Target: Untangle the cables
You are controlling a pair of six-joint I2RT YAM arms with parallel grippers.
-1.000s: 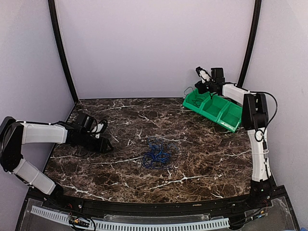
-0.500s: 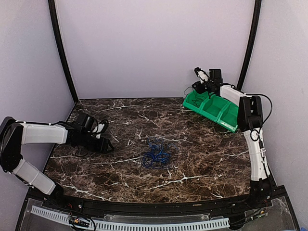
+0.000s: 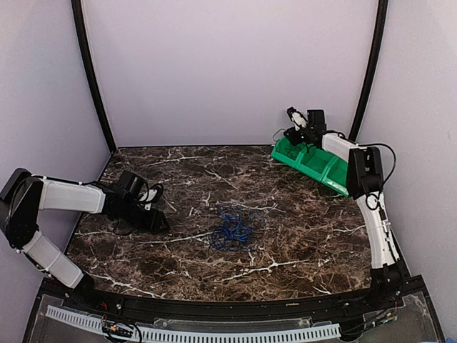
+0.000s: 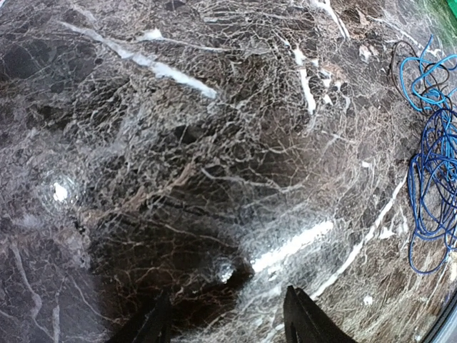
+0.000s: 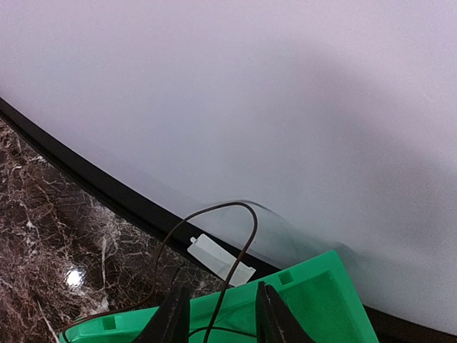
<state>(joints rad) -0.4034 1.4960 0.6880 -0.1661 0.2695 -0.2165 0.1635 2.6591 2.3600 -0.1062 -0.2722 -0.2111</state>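
1. Cables [image 3: 233, 230]: a loose clump of very thin blue loops lying flat at mid-table. In the left wrist view [image 4: 432, 179] a dark strand shows at its far edge. Neither arm touches it.
2. A single thin black wire [image 5: 214, 236] is well apart from the clump. It arches up out of the bin [image 5: 314, 300] and drops back through the gap between the right fingers [image 5: 175, 314]. A small white tag [image 5: 221, 261] shows just behind it.
3. The table [image 3: 300, 236] has a glossy dark-brown marble pattern with white veins.
4. The bin [image 3: 314, 163] is green plastic, divided into compartments, and set at an angle in the far right corner by the wall.
5. The right gripper [image 3: 291, 132] hangs over the bin's left end. Its fingers are parted far wider than the wire and are not pinching it.
6. The left gripper [image 3: 158, 220] sits low over the table's left side, well apart from the clump. Its fingers [image 4: 303, 318] are spread with only marble between them.
7. Against a second ago, the right elbow has drawn leftward toward the bin and its gripper has shifted slightly left. The left forearm has moved a little, and the clump lies as it did.
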